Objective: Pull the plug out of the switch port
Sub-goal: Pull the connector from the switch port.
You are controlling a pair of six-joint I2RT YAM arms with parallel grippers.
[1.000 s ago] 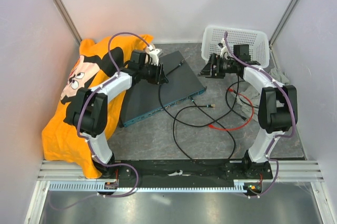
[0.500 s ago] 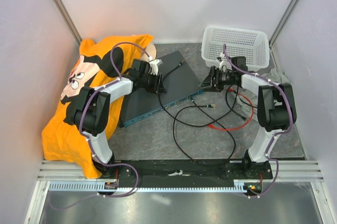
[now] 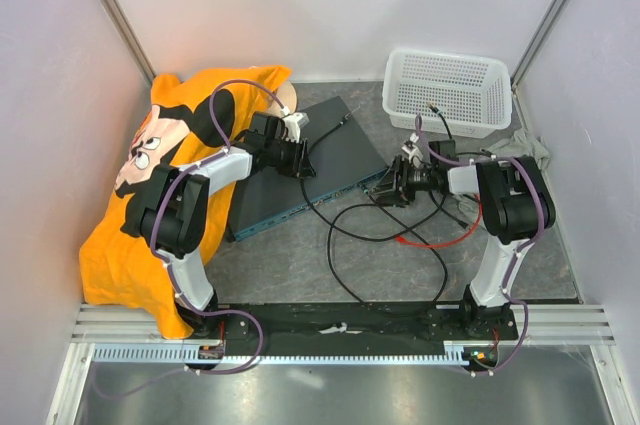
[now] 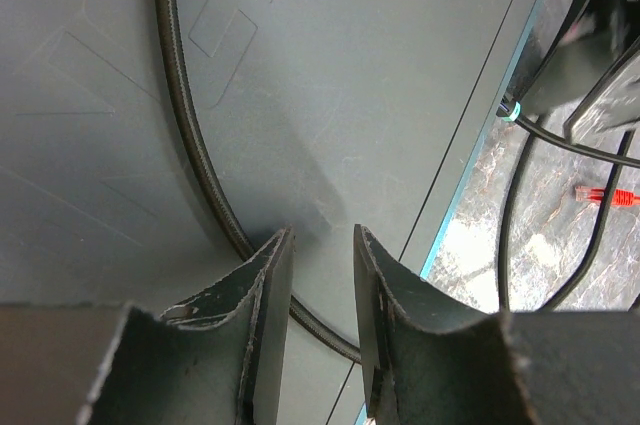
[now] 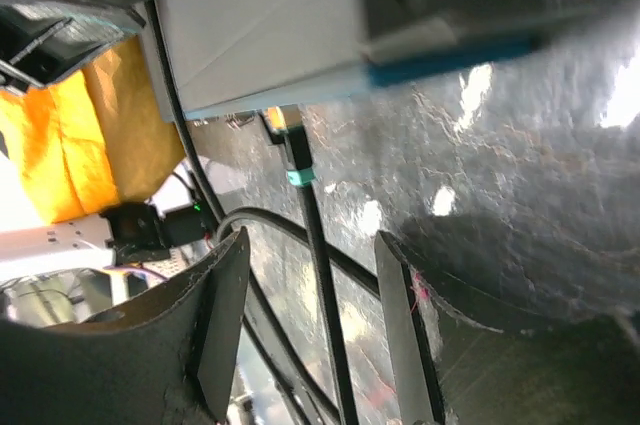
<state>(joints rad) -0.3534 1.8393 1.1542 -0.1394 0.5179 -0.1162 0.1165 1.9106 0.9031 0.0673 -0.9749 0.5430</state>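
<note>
The switch lies at an angle mid-table, dark blue-grey on top with a teal front face. A black plug with a teal band sits in a port at its right front corner. It shows in the right wrist view. My right gripper is open just right of that plug. In the right wrist view the plug's black cable runs between the jaws, apart from both. My left gripper rests over the switch top, jaws narrowly open and empty, a black cable beside them.
A white mesh basket stands at the back right. An orange printed cloth covers the left side. Loose black cables and a red cable lie in front of the switch.
My right gripper has come down from beside the basket to the switch's right front corner at the plug. My left gripper shifted slightly nearer on the switch top.
</note>
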